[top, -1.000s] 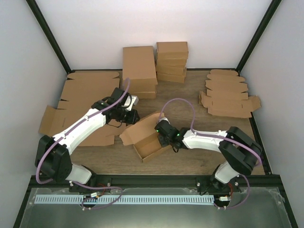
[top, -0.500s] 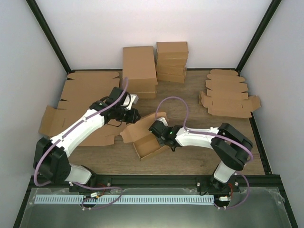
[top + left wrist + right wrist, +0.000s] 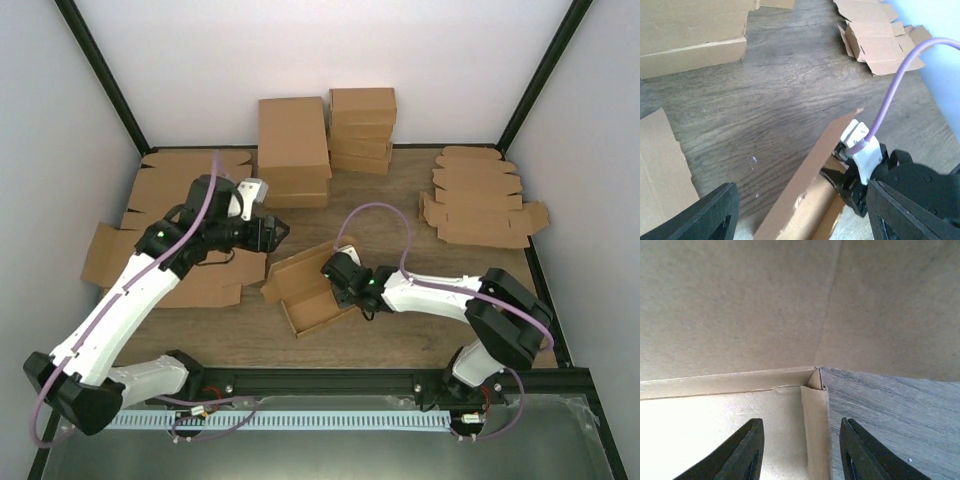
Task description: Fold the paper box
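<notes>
I judge the small brown cardboard box (image 3: pixel 312 300) half done: walls up, not yet closed. Left gripper (image 3: pixel 272 232) gapes wide, right gripper (image 3: pixel 801 425) is parted, both empty.

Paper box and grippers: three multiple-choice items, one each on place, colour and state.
1. Where is the paper box?
A. on the stacked boxes at the back
B. on the table, at the right gripper
C. on the flat blanks at the right
2. What colour are the arm cables?
A. purple
B. green
C. orange
3. The left gripper is:
A. shut on a flap
B. shut, empty
C. open, empty
1 B, that gripper straddles its side wall; 2 A, both loops are purple; 3 C, its fingers stand wide apart, gripping nothing.
</notes>
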Tool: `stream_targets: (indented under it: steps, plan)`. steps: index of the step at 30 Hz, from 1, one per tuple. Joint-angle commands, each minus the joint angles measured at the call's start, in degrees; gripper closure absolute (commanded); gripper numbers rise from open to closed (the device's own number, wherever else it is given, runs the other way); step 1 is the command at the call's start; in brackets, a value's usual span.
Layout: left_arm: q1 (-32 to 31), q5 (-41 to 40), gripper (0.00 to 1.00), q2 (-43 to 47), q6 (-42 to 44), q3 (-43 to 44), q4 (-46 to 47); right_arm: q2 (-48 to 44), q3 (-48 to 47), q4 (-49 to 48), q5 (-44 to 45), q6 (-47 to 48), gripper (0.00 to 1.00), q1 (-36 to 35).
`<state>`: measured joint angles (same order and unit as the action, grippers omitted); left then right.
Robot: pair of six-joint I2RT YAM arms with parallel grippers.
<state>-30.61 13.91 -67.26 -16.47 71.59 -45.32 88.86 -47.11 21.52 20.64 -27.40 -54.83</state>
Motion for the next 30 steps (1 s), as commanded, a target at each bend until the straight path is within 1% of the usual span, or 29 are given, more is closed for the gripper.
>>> stream_targets:
  steps: [1,3,9,13,16,20,25,28,30]
  plan:
    - [0.14,3.20,0.31,3.08,-2.97,-1.33,-5.34,-2.31,-1.95,0.42,-1.96,-1.19,0.54,0.00]
    - [-0.15,6.24,0.34,5.40,-5.54,-4.63,-6.50,-3.04,-2.10,1.36,-2.50,-0.98,0.53,-0.01]
    - [-1.73,9.77,0.39,16.51,-16.02,-14.08,-6.38,-4.74,-1.92,3.63,-2.78,-0.61,0.52,0.20]
    - [-3.30,10.78,0.39,20.70,-21.35,-19.62,-5.14,-3.71,-2.28,4.98,-1.26,-0.29,0.52,0.88]
    - [-5.66,10.43,0.39,21.65,-23.95,-23.13,-2.92,-2.03,-2.69,5.94,-0.40,-0.11,0.52,1.12]
    - [-9.60,8.71,0.38,21.57,-27.53,-26.43,0.70,-0.69,-2.64,5.99,-1.53,0.04,0.55,1.85]
    - [-12.02,7.82,0.38,20.94,-29.80,-30.01,4.92,0.72,-2.59,5.52,-3.15,0.12,0.57,2.51]
    - [-12.70,7.35,0.37,20.14,-30.03,-31.58,6.51,1.62,-2.60,5.16,-3.57,-0.02,0.66,2.54]
    - [-12.84,7.04,0.35,19.61,-29.84,-32.23,7.40,2.04,-2.38,4.73,-3.70,-0.02,0.71,2.62]
